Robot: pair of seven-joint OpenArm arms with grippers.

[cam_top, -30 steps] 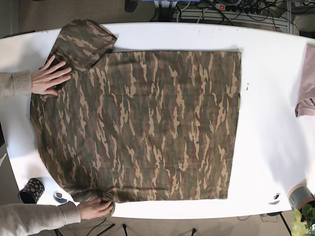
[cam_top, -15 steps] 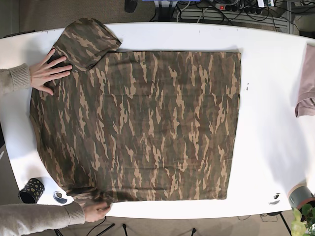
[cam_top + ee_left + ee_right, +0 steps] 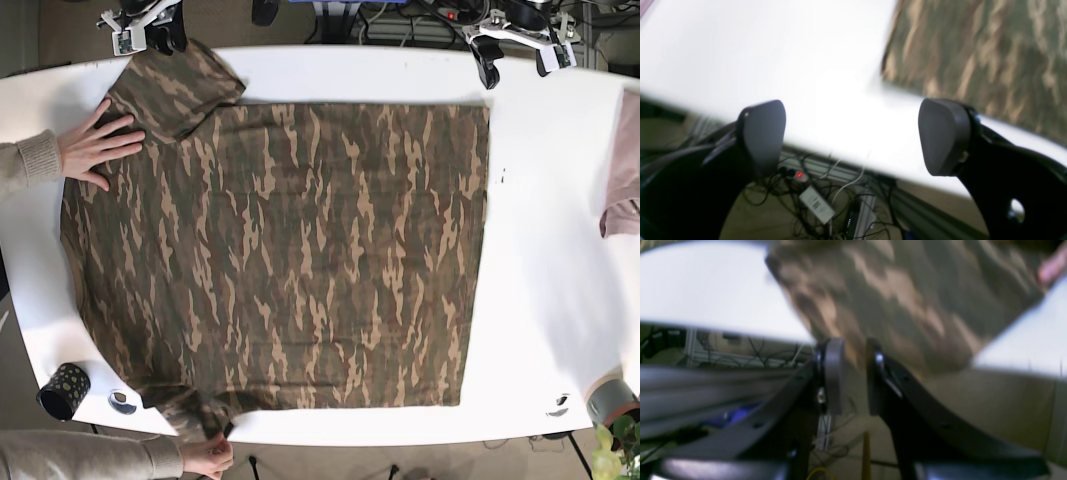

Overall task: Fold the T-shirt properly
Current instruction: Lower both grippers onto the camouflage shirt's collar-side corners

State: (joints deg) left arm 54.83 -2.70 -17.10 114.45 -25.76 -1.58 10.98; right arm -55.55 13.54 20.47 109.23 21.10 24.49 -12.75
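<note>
Sleeve [image 3: 178, 85] of T-shirt [image 3: 290, 250] below right claw [image 3: 150, 30], upper left; left claw [image 3: 515, 50] apart, just above upper-right corner.

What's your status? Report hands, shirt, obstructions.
Left hand open, empty, past table edge. Right hand nearly shut, empty, above shirt sleeve. Shirt flat. Person's hand on shirt.

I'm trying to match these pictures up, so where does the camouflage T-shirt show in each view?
Base: T-shirt spread across the table's middle.
Left wrist: its corner, upper right.
Right wrist: blurred sleeve, top centre, reaching the nearly shut right gripper.
Shared landmark: the white table edge.
</note>
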